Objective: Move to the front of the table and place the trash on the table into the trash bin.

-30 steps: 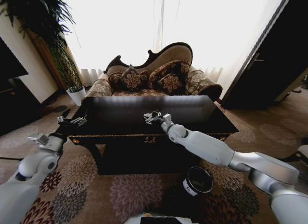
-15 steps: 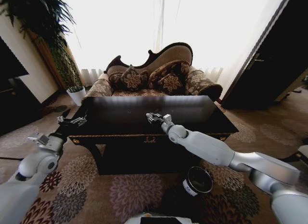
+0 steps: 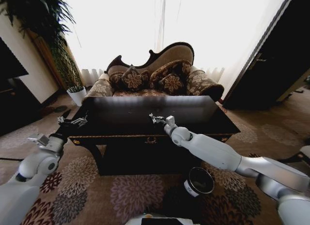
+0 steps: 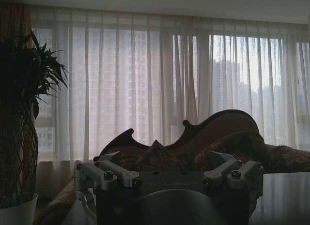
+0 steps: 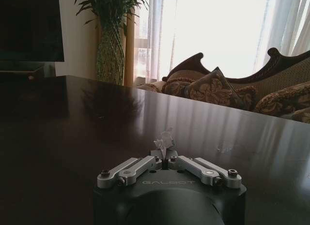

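Note:
The dark glossy table (image 3: 198, 113) stands right in front of me. My right gripper (image 3: 156, 119) reaches over its front middle. In the right wrist view the right gripper (image 5: 164, 156) is shut on the trash, a small white wrinkly paper wad (image 5: 165, 138), just above the tabletop (image 5: 72, 118). The black trash bin (image 3: 199, 181) with a white label stands on the carpet below the right arm, in front of the table. My left gripper (image 3: 72, 121) hangs open at the table's front left corner, holding nothing.
A patterned sofa (image 3: 155, 75) with cushions stands behind the table, under the bright curtained window. A white plant pot (image 3: 76, 95) with a tall plant is at the back left. A dark cabinet (image 3: 14, 104) is at the left and a dark door (image 3: 276, 55) at the right.
My right gripper has shifted a little to the right over the table, still shut on the paper wad. The left arm has not moved.

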Motion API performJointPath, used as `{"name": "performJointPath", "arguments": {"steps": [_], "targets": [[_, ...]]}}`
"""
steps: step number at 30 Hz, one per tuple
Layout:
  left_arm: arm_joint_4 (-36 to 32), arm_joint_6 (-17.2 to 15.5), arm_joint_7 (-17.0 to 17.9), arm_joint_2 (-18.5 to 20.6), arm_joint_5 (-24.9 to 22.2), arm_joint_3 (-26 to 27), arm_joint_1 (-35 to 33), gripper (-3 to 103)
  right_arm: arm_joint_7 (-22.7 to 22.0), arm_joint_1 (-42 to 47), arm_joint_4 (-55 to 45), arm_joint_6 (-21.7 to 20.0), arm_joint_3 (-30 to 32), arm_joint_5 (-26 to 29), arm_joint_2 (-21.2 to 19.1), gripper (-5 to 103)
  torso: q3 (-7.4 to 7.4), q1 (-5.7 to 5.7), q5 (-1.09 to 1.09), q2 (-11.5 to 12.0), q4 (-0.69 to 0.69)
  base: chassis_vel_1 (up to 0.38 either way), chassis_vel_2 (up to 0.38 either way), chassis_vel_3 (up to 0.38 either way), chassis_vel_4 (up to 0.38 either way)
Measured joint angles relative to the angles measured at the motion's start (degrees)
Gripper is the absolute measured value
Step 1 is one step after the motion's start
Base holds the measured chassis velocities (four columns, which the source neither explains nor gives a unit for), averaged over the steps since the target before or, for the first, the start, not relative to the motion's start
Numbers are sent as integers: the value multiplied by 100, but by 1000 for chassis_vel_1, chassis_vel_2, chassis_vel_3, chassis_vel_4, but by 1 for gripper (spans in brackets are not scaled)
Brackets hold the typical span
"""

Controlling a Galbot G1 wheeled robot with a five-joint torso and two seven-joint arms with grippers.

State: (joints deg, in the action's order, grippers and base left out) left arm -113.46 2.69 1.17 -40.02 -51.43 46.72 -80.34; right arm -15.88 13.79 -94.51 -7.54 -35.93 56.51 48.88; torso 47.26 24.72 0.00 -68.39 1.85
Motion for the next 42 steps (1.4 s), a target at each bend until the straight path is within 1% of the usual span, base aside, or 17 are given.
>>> {"name": "performJointPath", "arguments": {"steps": [5,6,10,11,13,15,18,19,22,24,28,29,34,35,37,39,42], "targets": [[0,0,-1,0,0,0,0,100,-65,1042,-760,-31,939,-39,-573,1,-1,0,2,0,2,0,0,0,0],[0,0,-1,0,0,0,0,100,-65,1042,-760,-31,939,-39,-573,1,-1,0,2,0,2,0,0,0,0],[0,0,-2,0,0,0,0,100,-20,2054,-1188,-19,1976,-239,-1069,1,-1,0,2,0,2,0,0,0,0],[0,0,-2,0,0,0,0,100,-20,2054,-1188,-19,1976,-239,-1069,1,-1,0,2,0,2,0,0,0,0],[0,0,-1,0,0,0,0,100,29,2683,-1372,43,2610,-475,-1211,1,-2,0,-2,-1,1,0,0,0,0],[0,0,0,0,0,0,0,100,30,2977,-1445,67,2854,-549,-1209,1,-2,0,0,-1,1,0,0,0,0],[0,0,-1,0,0,0,0,100,7,3970,-1665,136,3709,-773,-1039,1,-2,-1,2,-1,1,0,0,0,0],[0,0,-1,0,0,0,0,100,7,3970,-1665,136,3709,-773,-1039,1,-2,-1,2,-1,1,0,0,0,0],[0,0,0,0,0,0,0,100,65,4995,-1901,215,4796,-1074,-841,1,-2,-1,-1,-1,0,0,0,0,0],[0,0,1,0,0,0,0,100,91,5236,-1953,246,5027,-1139,-809,1,-2,-1,1,-1,0,0,0,0,0],[0,0,0,0,0,0,0,100,280,6492,-2204,460,6186,-1528,-523,1,-2,-1,0,-2,2,0,0,0,0],[0,0,0,0,0,0,0,100,280,6492,-2204,460,6186,-1528,-523,1,-2,-1,0,-2,2,0,0,0,0],[0,0,1,0,0,0,0,100,493,7508,-2438,720,7078,-1806,13,1,-3,-2,-1,-2,0,0,0,0,0],[0,0,1,0,0,0,0,100,493,7508,-2438,720,7078,-1806,13,1,-3,-2,-1,-2,0,0,0,0,0],[0,0,1,0,0,0,0,100,598,7924,-2424,892,7362,-1942,342,1,-2,-2,-1,-2,1,0,0,0,0],[0,0,0,0,0,0,0,100,632,8025,-2392,949,7422,-1989,435,1,-2,-2,-1,-2,0,0,0,0,0],[0,0,1,0,0,0,0,100,791,8400,-2076,1253,7572,-2201,829,1,-2,-2,-1,-2,1,0,0,0,0]]}}
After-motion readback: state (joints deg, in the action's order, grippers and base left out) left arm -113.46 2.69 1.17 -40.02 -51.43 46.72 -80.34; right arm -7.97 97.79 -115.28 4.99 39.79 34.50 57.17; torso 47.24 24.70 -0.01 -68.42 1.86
